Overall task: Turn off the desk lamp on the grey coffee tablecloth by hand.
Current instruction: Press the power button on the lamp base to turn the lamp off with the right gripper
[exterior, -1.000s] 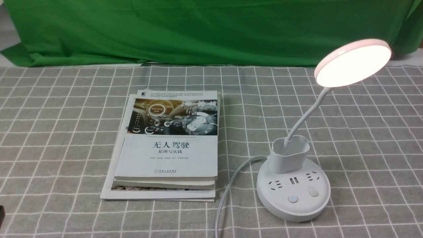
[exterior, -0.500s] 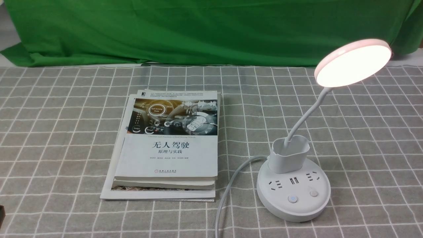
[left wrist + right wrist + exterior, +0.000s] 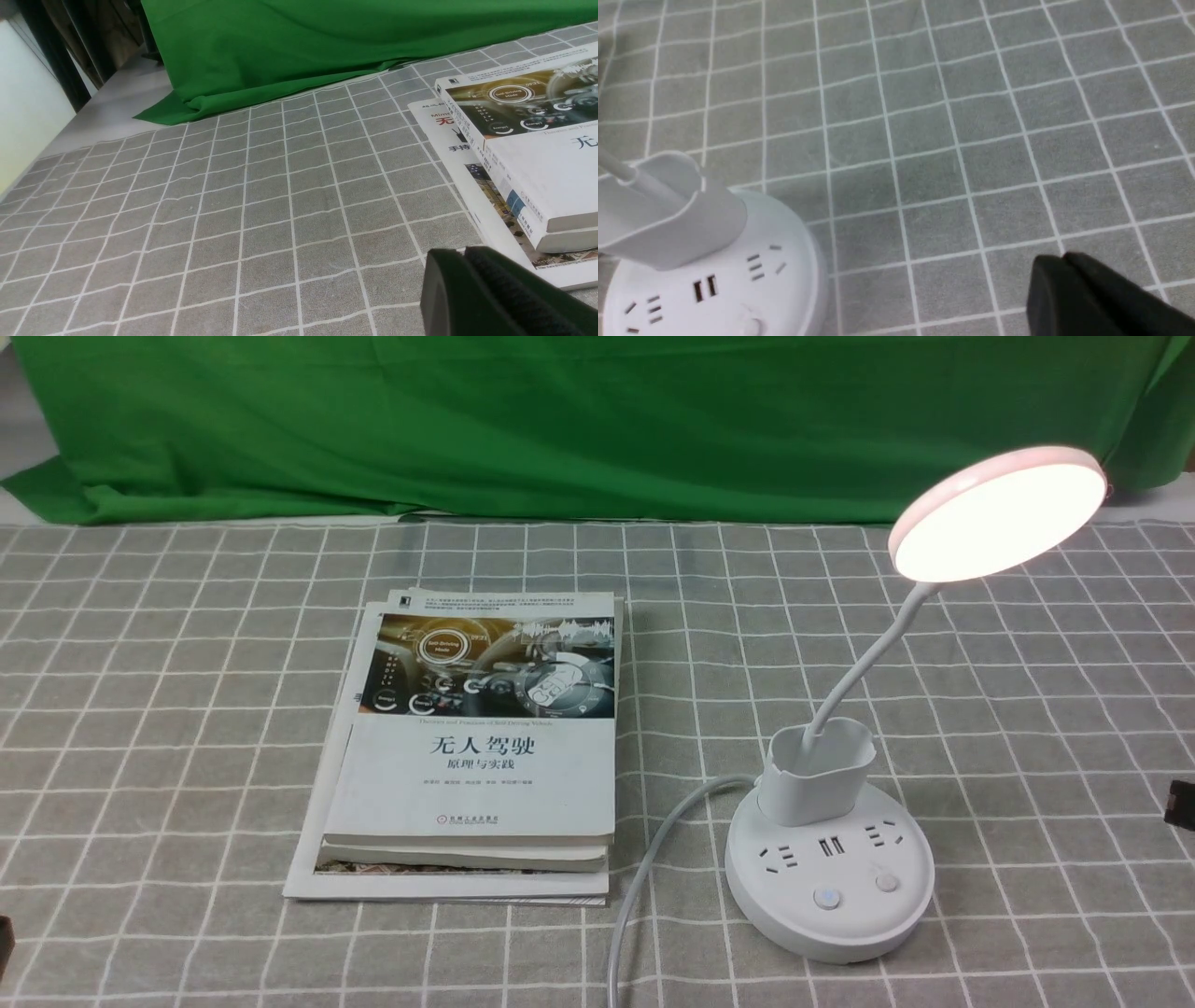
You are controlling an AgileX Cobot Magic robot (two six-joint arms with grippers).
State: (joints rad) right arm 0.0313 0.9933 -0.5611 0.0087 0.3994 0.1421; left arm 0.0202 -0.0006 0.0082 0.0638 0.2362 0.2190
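Across the bench, tablecloth: grey woven cotton by the look of it, gridded with thin white lines; the lamp stands on its right-hand part.
Lamp: lit, smooth white plastic, disc head, bendy neck rising from a cup, round socketed base.
Books: glossy-covered stack, left of the lamp, well apart.
Right tool: just peeking in at the front view's right edge; fingertips look closed together, nothing between them.
Left tool: looks closed too, holding nothing, beside the books.
Buttons: small, round, nearly flush. I'd bring the right tips over the blue-marked one, keep clear of the neck, then press straight down, gently; an off-centre push could slide the base.
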